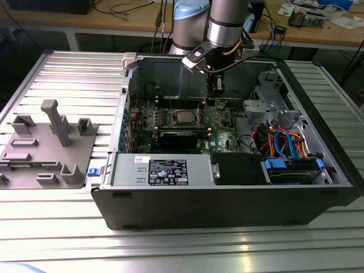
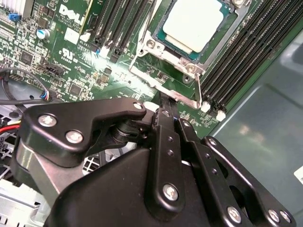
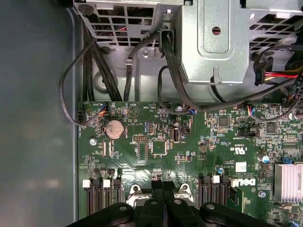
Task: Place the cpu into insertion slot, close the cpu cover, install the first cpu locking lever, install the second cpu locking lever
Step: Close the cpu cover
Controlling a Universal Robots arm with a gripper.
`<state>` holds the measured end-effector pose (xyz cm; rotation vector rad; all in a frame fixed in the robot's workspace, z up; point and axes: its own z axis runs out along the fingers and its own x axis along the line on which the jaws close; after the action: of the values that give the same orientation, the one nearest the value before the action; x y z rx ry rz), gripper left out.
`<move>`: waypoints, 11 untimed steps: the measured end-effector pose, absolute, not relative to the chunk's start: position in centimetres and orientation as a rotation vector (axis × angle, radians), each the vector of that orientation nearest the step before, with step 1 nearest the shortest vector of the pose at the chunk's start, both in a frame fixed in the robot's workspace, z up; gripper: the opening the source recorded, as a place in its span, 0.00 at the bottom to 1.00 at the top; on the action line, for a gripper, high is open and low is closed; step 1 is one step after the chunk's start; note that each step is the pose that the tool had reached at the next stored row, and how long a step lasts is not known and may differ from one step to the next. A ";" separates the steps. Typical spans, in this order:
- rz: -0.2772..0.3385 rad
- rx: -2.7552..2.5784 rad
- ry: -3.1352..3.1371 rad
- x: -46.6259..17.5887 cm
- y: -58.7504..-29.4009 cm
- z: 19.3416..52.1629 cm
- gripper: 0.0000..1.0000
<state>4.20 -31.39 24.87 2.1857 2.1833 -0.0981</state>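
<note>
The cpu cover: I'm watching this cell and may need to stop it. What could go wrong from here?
1. The gripper, shut, sits right at the edge of the cpu cover; a slip could scrape the green board beside it.
2. The thin locking lever stands close to the memory slots; pushed off line, it might bend or snag them.

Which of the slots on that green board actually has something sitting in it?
The square insertion slot with the silvery rim: the cpu lies in it. The long black memory slots beside it are empty.
</note>
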 end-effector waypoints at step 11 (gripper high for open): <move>-0.098 2.186 2.183 3.1 -31.4 24.9 0.11</move>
<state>3.10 -31.39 24.87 2.1857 2.1833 -0.0981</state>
